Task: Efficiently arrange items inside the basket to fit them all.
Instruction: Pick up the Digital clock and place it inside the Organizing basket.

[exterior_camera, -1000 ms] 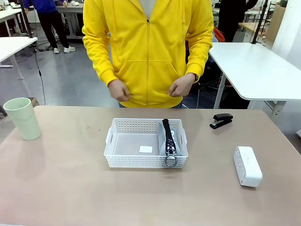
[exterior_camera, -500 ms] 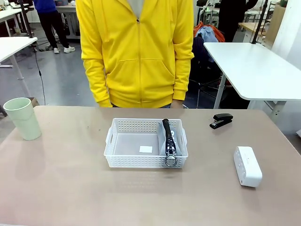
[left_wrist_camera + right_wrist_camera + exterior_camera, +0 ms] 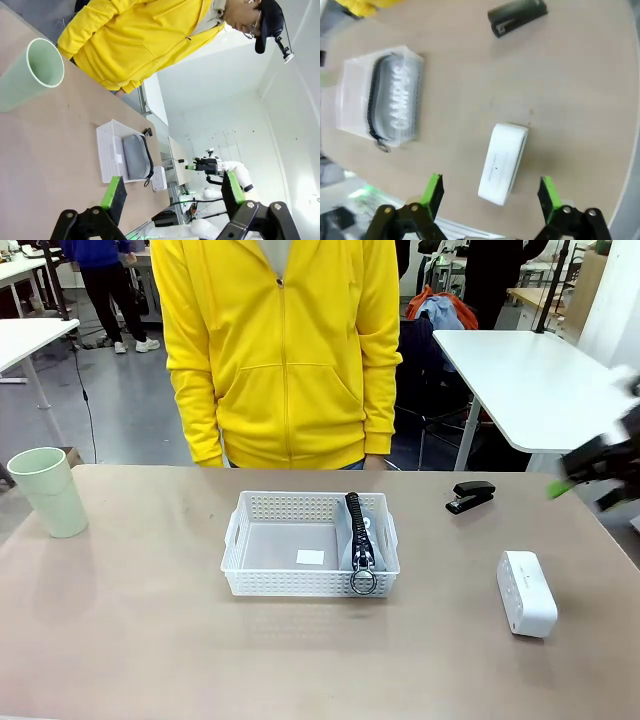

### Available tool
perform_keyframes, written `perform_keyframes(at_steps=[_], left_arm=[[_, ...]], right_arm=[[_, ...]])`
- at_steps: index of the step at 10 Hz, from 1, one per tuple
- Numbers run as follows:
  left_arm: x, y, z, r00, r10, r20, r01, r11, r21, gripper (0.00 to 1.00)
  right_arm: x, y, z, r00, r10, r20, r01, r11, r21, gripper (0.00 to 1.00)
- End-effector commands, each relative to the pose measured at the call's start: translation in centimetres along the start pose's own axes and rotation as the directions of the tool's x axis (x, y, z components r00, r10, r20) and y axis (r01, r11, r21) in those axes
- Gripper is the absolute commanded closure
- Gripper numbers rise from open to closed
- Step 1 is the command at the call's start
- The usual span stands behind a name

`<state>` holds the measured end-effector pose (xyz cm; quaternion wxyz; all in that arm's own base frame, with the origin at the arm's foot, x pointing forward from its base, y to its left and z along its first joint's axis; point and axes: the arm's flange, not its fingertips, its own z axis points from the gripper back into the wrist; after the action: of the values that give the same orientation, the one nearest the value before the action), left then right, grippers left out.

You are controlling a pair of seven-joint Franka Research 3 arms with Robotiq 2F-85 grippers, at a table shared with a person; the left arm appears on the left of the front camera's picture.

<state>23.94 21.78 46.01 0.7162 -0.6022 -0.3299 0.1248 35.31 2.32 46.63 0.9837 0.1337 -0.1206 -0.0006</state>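
Observation:
The white basket (image 3: 290,583) sits mid-table, with the grey pouch (image 3: 361,540) standing on edge in its right half, ring pull toward me. On the table's left stands the pale green cup (image 3: 50,491). The black stapler (image 3: 470,496) lies at the back right, the white box (image 3: 526,592) at the front right. My right gripper (image 3: 588,478) hangs blurred at the right edge; from the wrist it stands open (image 3: 490,195) above the box (image 3: 502,162), with the stapler (image 3: 517,15) and pouch (image 3: 395,102) farther off. The left gripper (image 3: 172,192) is open, well short of the cup (image 3: 30,75) and basket (image 3: 105,150).
A person in a yellow hoodie stands at the far edge, arms down at the sides. A small white label lies on the basket floor (image 3: 310,557). Bare tabletop surrounds the basket. Other white tables stand behind the person.
The person's hands have dropped from waist height to the sides. My right gripper has come into the front view at the right edge. Nothing on the table has moved.

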Motion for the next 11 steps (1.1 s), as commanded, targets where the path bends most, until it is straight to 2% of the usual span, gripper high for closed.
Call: perform_keyframes(at_steps=[1, 3, 7, 11], left_arm=[[0.1, -0.3, 0.1, 1.000, -0.023, 0.013, 0.023, 0.999, -0.024, 0.00], [0.1, -0.3, 0.1, 1.000, -0.023, 0.013, 0.023, 0.999, -0.024, 0.00], [0.1, -0.3, 0.1, 1.000, -0.023, 0.013, 0.023, 0.999, -0.024, 0.00], [0.1, -0.3, 0.1, 1.000, -0.023, 0.013, 0.023, 0.999, -0.024, 0.00]], right_arm=[[-4.2, 5.4, -6.1, 0.998, -0.003, -0.063, -0.016, 0.951, -0.309, 0.00], [-5.6, 8.0, -8.9, 0.998, -0.049, -0.050, 0.020, 0.881, -0.472, 0.00], [-6.4, 4.8, -6.9, 0.991, -0.132, 0.027, 0.132, 0.910, -0.394, 0.00], [-6.6, 3.5, -6.5, 0.988, -0.152, 0.021, 0.150, 0.920, -0.361, 0.00]])
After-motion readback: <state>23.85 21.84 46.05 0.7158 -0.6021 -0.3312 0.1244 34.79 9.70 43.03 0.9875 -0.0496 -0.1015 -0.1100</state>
